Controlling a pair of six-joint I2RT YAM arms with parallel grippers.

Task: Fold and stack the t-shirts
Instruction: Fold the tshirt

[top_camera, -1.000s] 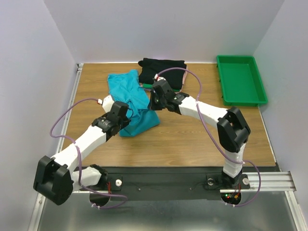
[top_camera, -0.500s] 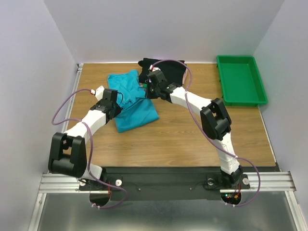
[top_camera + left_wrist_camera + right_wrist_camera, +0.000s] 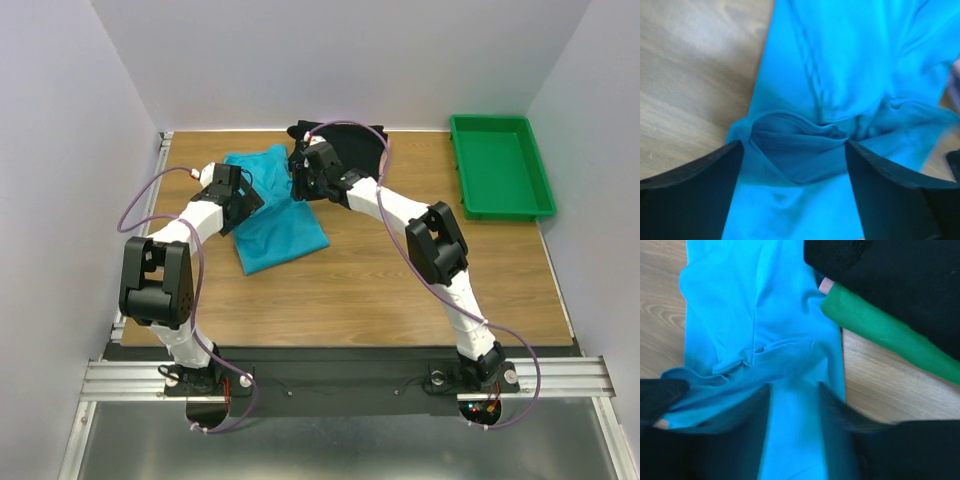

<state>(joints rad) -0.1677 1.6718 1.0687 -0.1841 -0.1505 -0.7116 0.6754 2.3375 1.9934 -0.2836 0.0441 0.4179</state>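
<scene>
No text, label, brand mark, number or sign can be read in any of the views.

- A teal t-shirt (image 3: pixel 283 222) lies on the wooden bench (image 3: pixel 402 268), folded into a long shape that slants from the back toward the near right.
- The left fingers (image 3: pixel 243 197) are over its left edge.
- The right fingers (image 3: pixel 299 180) are over its far right edge, just beside a black t-shirt (image 3: pixel 355 150) at the back.
- A green tray (image 3: pixel 500 170) sits at the far right, well apart from both shirts.
</scene>
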